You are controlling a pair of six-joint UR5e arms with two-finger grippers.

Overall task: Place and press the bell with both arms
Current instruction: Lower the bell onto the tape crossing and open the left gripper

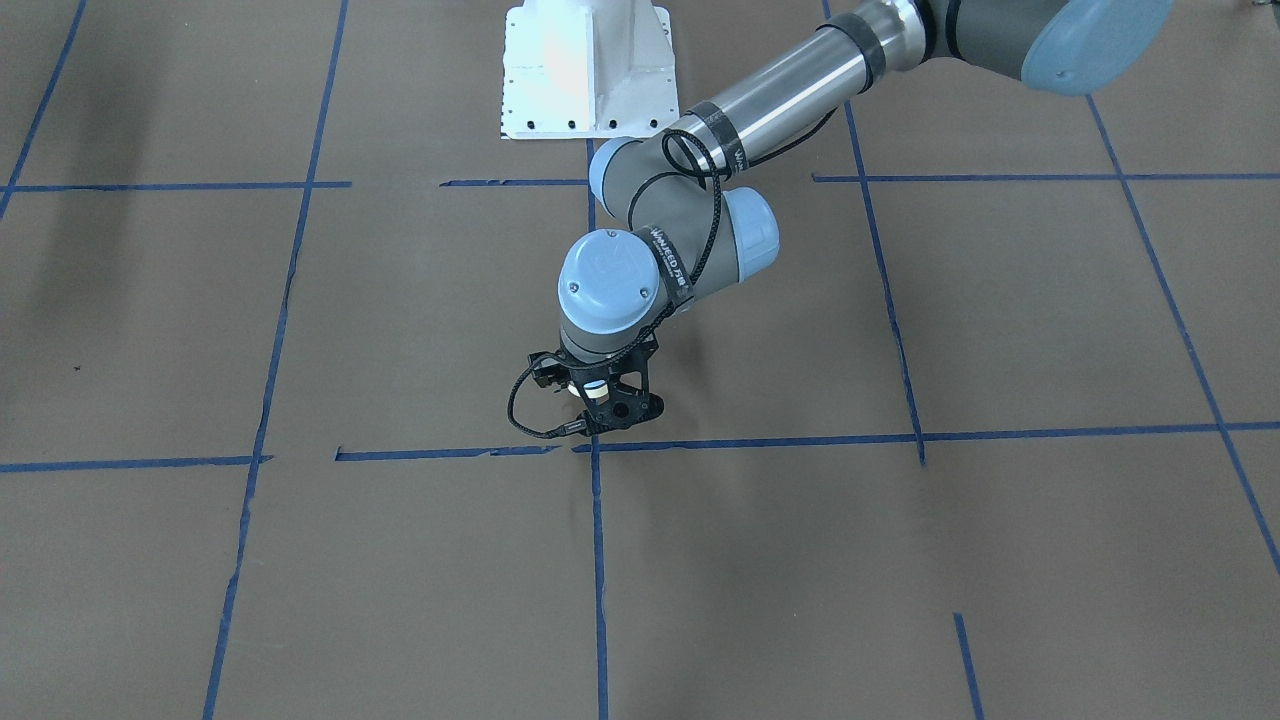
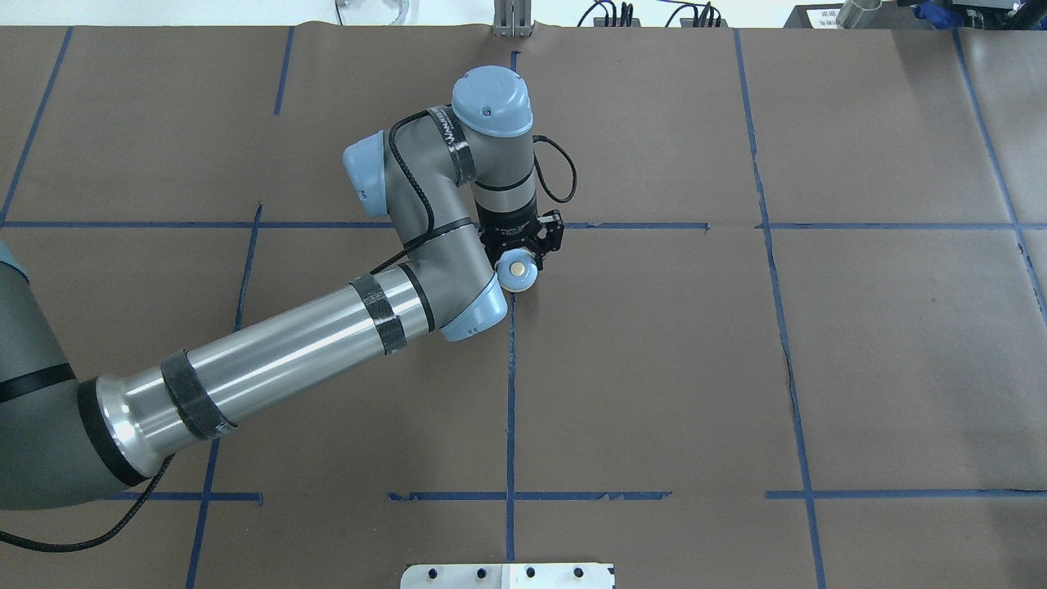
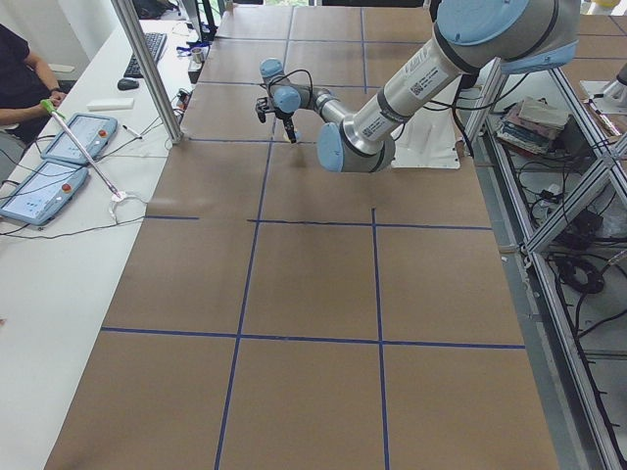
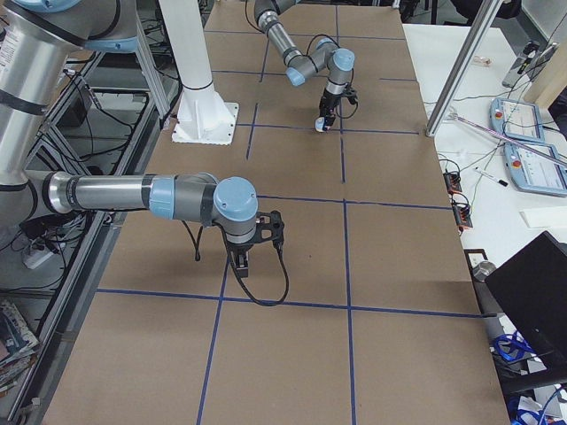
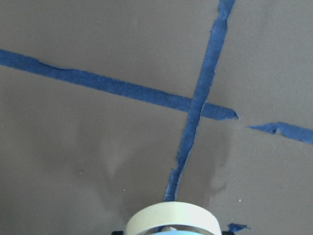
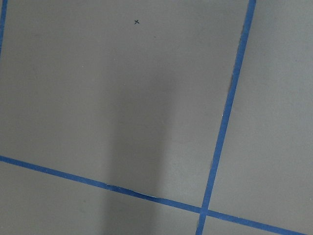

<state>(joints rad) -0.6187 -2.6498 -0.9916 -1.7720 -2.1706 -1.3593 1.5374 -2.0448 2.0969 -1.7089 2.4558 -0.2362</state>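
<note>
My left gripper (image 2: pixel 523 249) is shut on the bell (image 2: pixel 517 271), a small light-blue dome with a cream button. It holds the bell low over the brown table, by a crossing of blue tape lines (image 5: pixel 195 105). I cannot tell whether the bell touches the table. In the front view the gripper (image 1: pixel 603 398) hides most of the bell. The left wrist view shows only the bell's cream rim (image 5: pixel 171 219) and some of its light blue at the bottom edge. My right gripper (image 4: pixel 244 264) shows only in the right side view, well above the table near the robot. I cannot tell if it is open.
The white pedestal (image 1: pixel 585 70) stands at the robot's edge of the table. A metal post (image 3: pixel 147 69) rises at the far side. Tablets (image 3: pixel 59 166) lie on the operators' white table, where a person (image 3: pixel 20 69) sits.
</note>
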